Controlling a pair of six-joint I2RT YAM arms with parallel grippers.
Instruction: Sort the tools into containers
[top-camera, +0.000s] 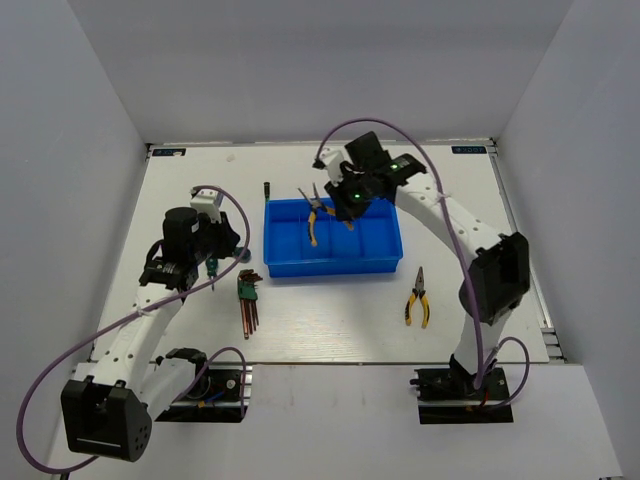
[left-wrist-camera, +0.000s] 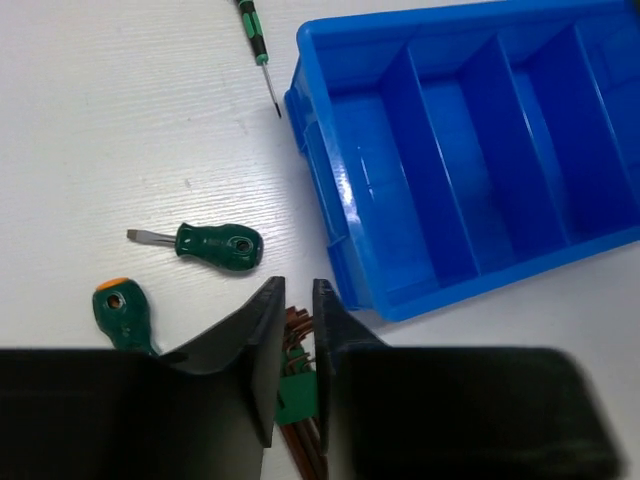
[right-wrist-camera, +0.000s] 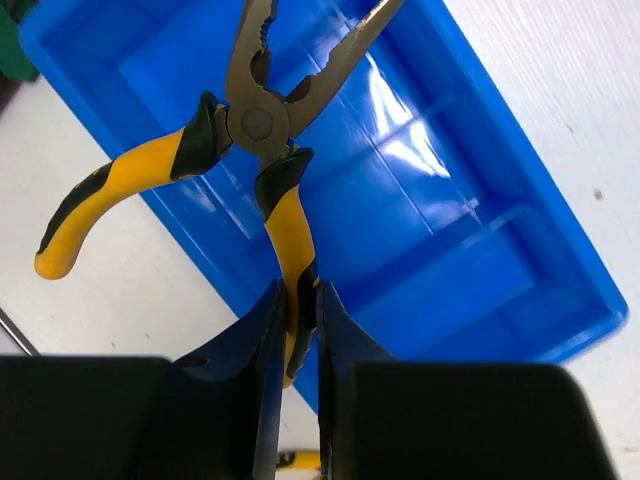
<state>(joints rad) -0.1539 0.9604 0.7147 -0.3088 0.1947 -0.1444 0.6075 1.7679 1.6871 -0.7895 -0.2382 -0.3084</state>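
My right gripper (top-camera: 340, 205) (right-wrist-camera: 300, 290) is shut on one handle of the yellow-and-black pliers (right-wrist-camera: 265, 125) (top-camera: 314, 222). They hang with spread handles over the left part of the blue four-compartment tray (top-camera: 372, 246) (right-wrist-camera: 450, 250) (left-wrist-camera: 450, 170). My left gripper (top-camera: 222, 245) (left-wrist-camera: 297, 290) hovers left of the tray, jaws nearly together and holding nothing. The reddish hex keys (left-wrist-camera: 295, 395) (top-camera: 248, 305) show on the table through the gap. A green stubby screwdriver (left-wrist-camera: 215, 243) (top-camera: 245, 258) lies ahead of that gripper. The thin driver (left-wrist-camera: 258, 50) (top-camera: 268, 188) lies by the tray's far left corner.
A second pair of yellow-and-black pliers (top-camera: 417, 297) lies on the table in front of the tray's right end. Another green-handled screwdriver with an orange end (left-wrist-camera: 120, 312) (top-camera: 212, 265) lies left of my left fingers. White walls enclose the table.
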